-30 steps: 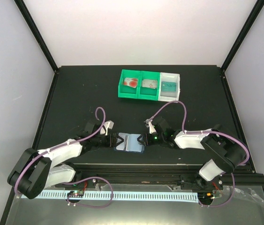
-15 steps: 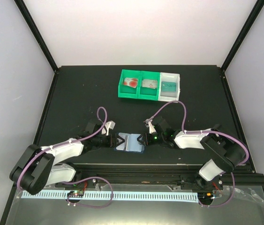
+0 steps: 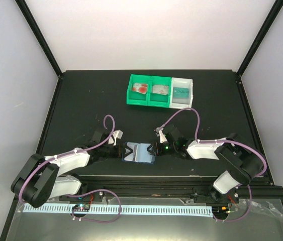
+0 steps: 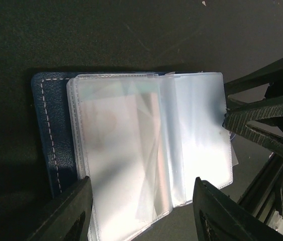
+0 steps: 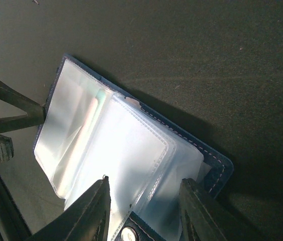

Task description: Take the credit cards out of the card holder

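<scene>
Though the left gripper point(image 3: 125, 149) wiggles, the card holder point(image 3: 138, 153) stays put, bottom middle. It and the right gripper point(image 3: 153, 149) gape, holding nothing (credit cards point(image 3: 141, 89) lie in the trays point(image 3: 146, 103), upper middle) — job looks nearly done.

Card holder point(image 3: 138, 152) on table point(image 3: 81, 100) near front edge; trays point(image 3: 146, 103) (cards point(image 3: 141, 89) inside) well behind.

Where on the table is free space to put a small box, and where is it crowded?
Free: the table left of the green tray and right of the white tray; also the strip between the trays and the card holder. Crowded: the near middle, where the left gripper and right gripper flank the holder.
</scene>
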Available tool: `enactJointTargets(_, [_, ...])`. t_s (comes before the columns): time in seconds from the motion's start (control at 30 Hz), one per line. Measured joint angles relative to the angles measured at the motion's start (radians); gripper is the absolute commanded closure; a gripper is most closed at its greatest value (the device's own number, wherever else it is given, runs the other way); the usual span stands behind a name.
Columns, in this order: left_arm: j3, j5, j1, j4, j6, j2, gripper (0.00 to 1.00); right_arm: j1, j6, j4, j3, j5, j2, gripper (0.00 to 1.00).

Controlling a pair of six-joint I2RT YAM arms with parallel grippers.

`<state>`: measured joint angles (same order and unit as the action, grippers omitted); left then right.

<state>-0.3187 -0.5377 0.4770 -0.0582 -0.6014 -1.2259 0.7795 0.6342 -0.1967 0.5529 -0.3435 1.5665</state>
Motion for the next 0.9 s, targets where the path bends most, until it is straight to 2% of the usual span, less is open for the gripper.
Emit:
enactJointTargets(0.33, [0.000,0.005,0.000,-0.007,-0.005,-0.014,0.47,0.000,0.000,0.000,0.000,0.000,0.000,0.61])
enactJointTargets(0.63, [0.010,-0.044,0.000,-0.063,-0.040,-0.040,0.53,0.000,0.000,0.000,0.000,-0.001,0.000,0.62])
enactJointTargets(0.9, [0.021,-0.094,0.003,-0.116,-0.092,-0.030,0.54,0.000,0.000,-0.006,0.000,-0.005,0.002,0.62])
